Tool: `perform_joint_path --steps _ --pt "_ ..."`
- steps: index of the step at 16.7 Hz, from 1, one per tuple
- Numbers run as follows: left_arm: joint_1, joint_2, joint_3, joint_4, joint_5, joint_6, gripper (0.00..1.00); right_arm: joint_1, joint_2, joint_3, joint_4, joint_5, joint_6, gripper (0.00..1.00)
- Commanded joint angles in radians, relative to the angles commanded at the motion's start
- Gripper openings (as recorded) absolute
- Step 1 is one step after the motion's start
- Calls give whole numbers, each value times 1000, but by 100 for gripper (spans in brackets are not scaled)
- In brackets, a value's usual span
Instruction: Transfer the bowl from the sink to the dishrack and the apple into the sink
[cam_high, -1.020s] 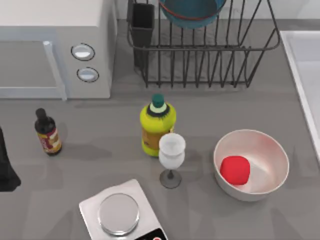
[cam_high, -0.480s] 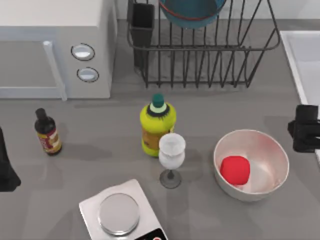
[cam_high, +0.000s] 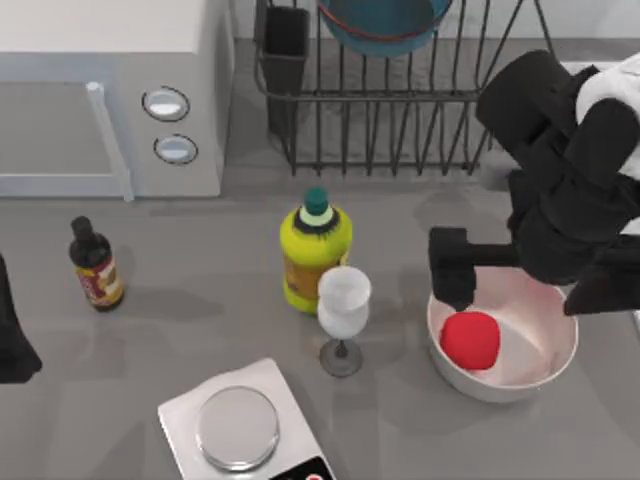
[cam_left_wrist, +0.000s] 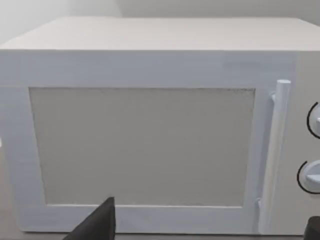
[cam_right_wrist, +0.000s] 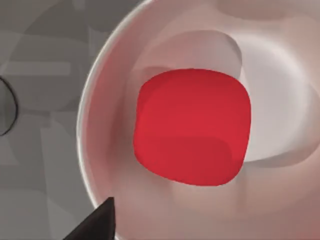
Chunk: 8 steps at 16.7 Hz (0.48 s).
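The teal-blue bowl (cam_high: 380, 22) rests in the black wire dishrack (cam_high: 410, 110) at the back. The red apple (cam_high: 470, 340) lies inside a pale white bowl (cam_high: 520, 375) at the front right. My right gripper (cam_high: 525, 285) hangs open just above that white bowl, one finger (cam_high: 452, 268) at its left rim and the other at its right rim. In the right wrist view the apple (cam_right_wrist: 192, 127) sits close below, with one fingertip (cam_right_wrist: 95, 226) beside it. The sink (cam_high: 573, 68) at the right edge is mostly hidden by my right arm.
A microwave (cam_high: 110, 90) stands at the back left, faced by my parked, open left gripper (cam_left_wrist: 205, 235); the left arm (cam_high: 10, 345) is at the left edge. A yellow bottle (cam_high: 315, 255), wine glass (cam_high: 343, 315), dark sauce bottle (cam_high: 96, 265) and kitchen scale (cam_high: 240, 430) stand on the counter.
My right arm has swung in from the right edge, out of view a second ago, to hover over the white bowl and the apple. Nothing else has moved.
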<state>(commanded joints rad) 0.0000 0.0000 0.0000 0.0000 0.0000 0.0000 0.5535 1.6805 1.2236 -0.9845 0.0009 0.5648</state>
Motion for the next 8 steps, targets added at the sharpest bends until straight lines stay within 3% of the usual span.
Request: perform_joint_path --steps 4,8 --pt "0 0 0 0 0 0 100 65 143 138 -113 0 68 100" --pt "0 0 0 0 0 0 100 71 155 150 -124 0 74 100"
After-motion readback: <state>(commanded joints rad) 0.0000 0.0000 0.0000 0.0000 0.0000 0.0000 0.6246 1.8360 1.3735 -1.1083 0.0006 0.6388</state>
